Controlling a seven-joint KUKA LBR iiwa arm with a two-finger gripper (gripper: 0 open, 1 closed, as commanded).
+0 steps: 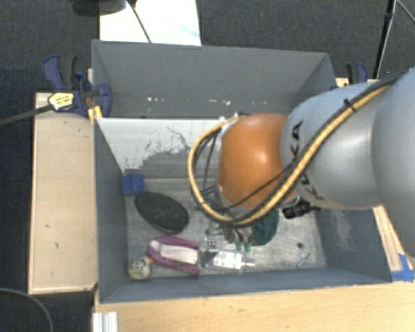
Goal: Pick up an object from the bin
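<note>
My gripper (229, 241) is low over the front middle of the bin floor, mostly hidden under the arm's orange cover. Just below it lies a small clear plastic item (228, 259). Left of that rest pliers with pink-purple handles (171, 254). A dark green object (267, 229) sits right beside the gripper, partly covered by the arm. Whether the gripper touches any of these I cannot tell.
A black oval object (162, 211) lies at the left centre, a small blue block (132, 184) behind it by the left wall. A small speckled ball (139, 270) sits in the front left corner. A tiny blue-grey piece (301, 259) lies at the front right.
</note>
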